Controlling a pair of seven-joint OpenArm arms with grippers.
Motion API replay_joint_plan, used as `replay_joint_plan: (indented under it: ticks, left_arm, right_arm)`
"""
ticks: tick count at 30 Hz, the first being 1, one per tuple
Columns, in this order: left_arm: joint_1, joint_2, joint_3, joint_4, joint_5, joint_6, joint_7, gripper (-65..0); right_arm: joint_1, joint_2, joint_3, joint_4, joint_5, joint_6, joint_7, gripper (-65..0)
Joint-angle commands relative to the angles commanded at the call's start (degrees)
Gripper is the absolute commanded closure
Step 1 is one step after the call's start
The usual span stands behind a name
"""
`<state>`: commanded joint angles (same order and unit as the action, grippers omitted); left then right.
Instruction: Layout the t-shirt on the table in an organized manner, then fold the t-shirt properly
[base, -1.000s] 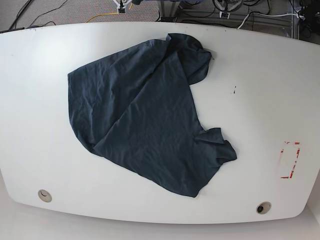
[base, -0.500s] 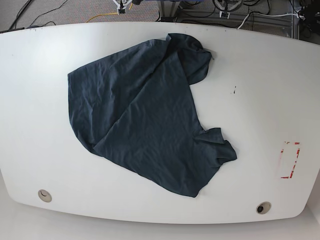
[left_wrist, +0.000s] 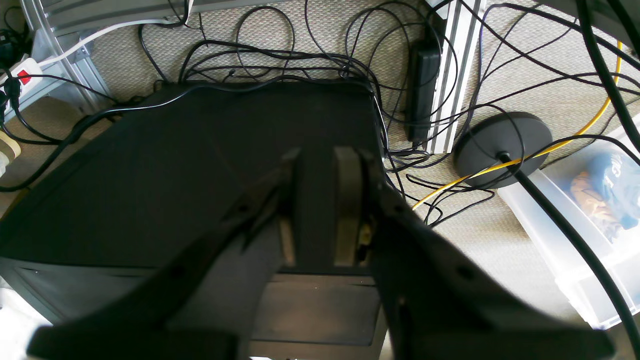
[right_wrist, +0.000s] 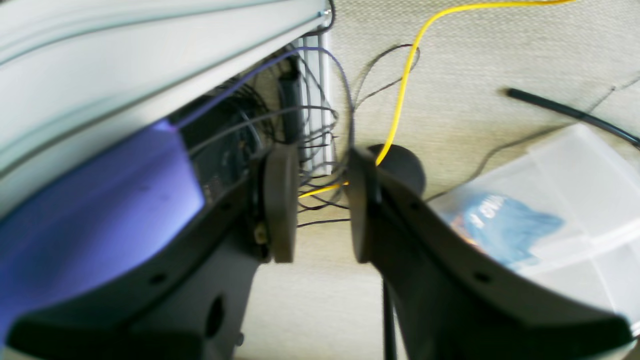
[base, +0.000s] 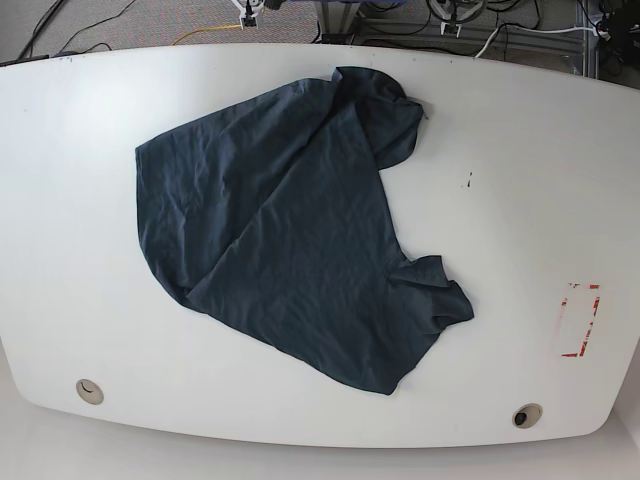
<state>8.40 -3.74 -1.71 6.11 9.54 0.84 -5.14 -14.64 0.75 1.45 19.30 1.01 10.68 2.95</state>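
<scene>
We see the t-shirt (base: 290, 240) lying rumpled on the table (base: 520, 180), while our left gripper (left_wrist: 320, 210) and right gripper (right_wrist: 315, 205) (both off the table) hang slightly parted, holding nothing.

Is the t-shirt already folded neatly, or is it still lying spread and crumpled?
Spread and crumpled: the t-shirt lies skewed on the table, wrinkled, one sleeve bunched.

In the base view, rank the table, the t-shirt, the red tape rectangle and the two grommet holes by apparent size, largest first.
1. The table, filling most of the view.
2. The t-shirt, covering much of the table's middle.
3. The red tape rectangle.
4. The left grommet hole and the right grommet hole look alike, so they tie.
</scene>
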Motion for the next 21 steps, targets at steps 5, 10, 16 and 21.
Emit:
replay_joint_plan:
  ticks: [5, 10, 16, 21]
  left_arm:
    - [0.0, 0.0, 0.0, 0.1, 0.0, 0.0, -0.2, -9.2]
    - [0.1, 0.0, 0.0, 0.2, 0.0, 0.0, -2.5, -9.2]
    - [2.1, -0.1, 0.1, 0.2, 0.0, 0.0, -8.4, -9.2]
    - [3.2, -0.1, 0.1, 0.2, 0.0, 0.0, -10.2, -9.2]
  right_arm:
    - [0.0, 0.0, 0.0, 0.1, -0.1, 0.0, 0.1, -16.8]
    - [-0.2, 0.0, 0.0, 0.2, -0.1, 0.0, 2.0, -16.6]
    - [-1.5, 0.0, 0.0, 0.3, -0.1, 0.0, 5.3, -16.6]
    - [-3.4, 0.1, 0.0, 3.8, -0.1, 0.0, 5.6, -16.6]
